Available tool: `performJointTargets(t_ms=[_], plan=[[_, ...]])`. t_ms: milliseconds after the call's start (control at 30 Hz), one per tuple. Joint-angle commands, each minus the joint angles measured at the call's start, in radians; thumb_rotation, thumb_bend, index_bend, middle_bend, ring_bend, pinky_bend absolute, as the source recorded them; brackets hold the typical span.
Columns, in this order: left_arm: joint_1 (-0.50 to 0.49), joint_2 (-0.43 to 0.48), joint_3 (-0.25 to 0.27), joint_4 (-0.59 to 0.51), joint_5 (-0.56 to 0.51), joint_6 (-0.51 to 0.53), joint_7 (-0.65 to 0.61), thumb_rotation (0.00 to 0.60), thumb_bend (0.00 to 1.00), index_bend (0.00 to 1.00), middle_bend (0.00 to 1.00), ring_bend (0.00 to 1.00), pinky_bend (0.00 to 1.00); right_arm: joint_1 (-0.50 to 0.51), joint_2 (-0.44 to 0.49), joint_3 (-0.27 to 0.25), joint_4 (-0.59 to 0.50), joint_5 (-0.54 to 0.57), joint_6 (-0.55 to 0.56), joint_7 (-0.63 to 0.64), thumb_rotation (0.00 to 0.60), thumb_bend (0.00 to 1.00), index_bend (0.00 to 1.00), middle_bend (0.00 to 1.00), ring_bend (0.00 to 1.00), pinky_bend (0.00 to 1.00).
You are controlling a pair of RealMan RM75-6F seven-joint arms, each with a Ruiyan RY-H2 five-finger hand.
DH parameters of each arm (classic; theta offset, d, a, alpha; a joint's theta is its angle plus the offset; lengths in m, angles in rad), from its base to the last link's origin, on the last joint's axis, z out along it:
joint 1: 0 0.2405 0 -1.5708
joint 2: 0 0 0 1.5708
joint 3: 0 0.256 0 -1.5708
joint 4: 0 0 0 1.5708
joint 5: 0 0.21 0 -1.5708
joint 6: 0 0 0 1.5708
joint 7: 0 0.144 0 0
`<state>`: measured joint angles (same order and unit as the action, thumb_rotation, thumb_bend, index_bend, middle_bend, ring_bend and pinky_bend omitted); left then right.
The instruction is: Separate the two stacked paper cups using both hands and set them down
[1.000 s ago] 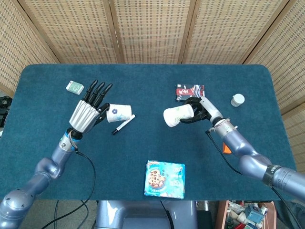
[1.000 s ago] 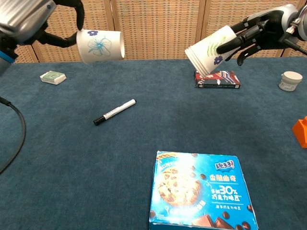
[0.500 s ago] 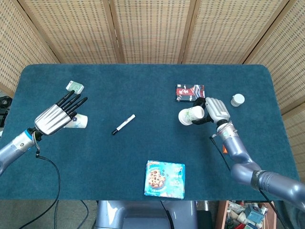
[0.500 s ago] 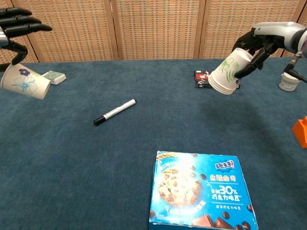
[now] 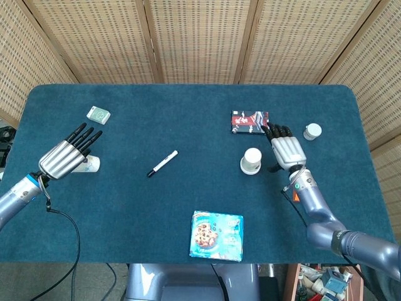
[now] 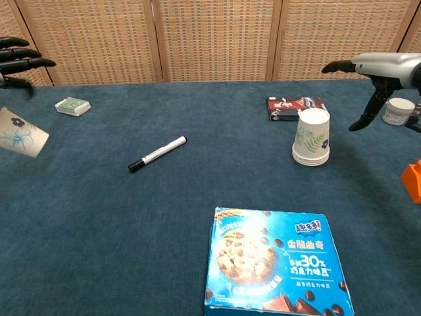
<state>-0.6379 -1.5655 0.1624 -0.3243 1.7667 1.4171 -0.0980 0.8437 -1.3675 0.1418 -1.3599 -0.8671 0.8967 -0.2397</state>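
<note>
Separation is looking finished: one cup (image 6: 310,137) is standing upside down beside the spread, empty right hand (image 5: 287,149), while the left hand (image 5: 65,154) is letting go of the other cup (image 6: 20,132), which is tilted.

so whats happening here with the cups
A two-armed robot is separating two stacked paper cups. The right hand has let go of the leaf-print cup, which stands upside down on the blue table near a dark packet. The left hand is over the flower-print cup, which is tilted near the table's left edge; whether it is resting on the table is unclear.
</note>
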Motion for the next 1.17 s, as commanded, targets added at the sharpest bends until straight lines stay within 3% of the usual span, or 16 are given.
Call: performJointTargets(t_ms=[33,267,433,500,633,733,967,1167], plan=[[0.007,0.019,-0.023,-0.041,-0.022,0.033,-0.026,0.6,0.23,0.0,0.0,0.0,0.0,-0.026,0.037,0.011,-0.067,-0.013,0.055,-0.011,0.6,0.0,0.0,0.0,0.0,0.0],[0.032,0.083,-0.047,-0.151,-0.044,0.088,-0.025,0.6,0.23,0.0,0.0,0.0,0.0,-0.121,0.123,-0.002,-0.191,-0.148,0.173,0.062,0.6,0.0,0.0,0.0,0.0,0.0],[0.069,0.154,-0.085,-0.3,-0.082,0.144,-0.019,0.6,0.23,0.0,0.0,0.0,0.0,-0.238,0.194,-0.063,-0.238,-0.304,0.297,0.142,0.6,0.0,0.0,0.0,0.0,0.0],[0.094,0.188,-0.101,-0.385,-0.108,0.157,-0.028,0.6,0.23,0.0,0.0,0.0,0.0,-0.278,0.208,-0.089,-0.229,-0.358,0.338,0.166,0.6,0.0,0.0,0.0,0.0,0.0],[0.227,0.314,-0.13,-0.776,-0.236,0.168,-0.023,0.6,0.16,0.0,0.0,0.0,0.0,-0.422,0.214,-0.169,-0.159,-0.507,0.522,0.226,0.6,0.0,0.0,0.0,0.0,0.0],[0.292,0.37,-0.125,-0.972,-0.278,0.185,-0.002,0.6,0.12,0.0,0.0,0.0,0.0,-0.493,0.193,-0.192,-0.105,-0.573,0.628,0.242,0.6,0.0,0.0,0.0,0.0,0.0],[0.393,0.429,-0.099,-1.223,-0.332,0.187,0.079,0.6,0.09,0.0,0.0,0.0,0.0,-0.618,0.152,-0.207,-0.038,-0.665,0.799,0.293,0.6,0.0,0.0,0.0,0.0,0.0],[0.414,0.44,-0.106,-1.284,-0.337,0.185,0.122,0.6,0.08,0.0,0.0,0.0,0.0,-0.658,0.137,-0.204,-0.013,-0.693,0.844,0.308,0.6,0.0,0.0,0.0,0.0,0.0]])
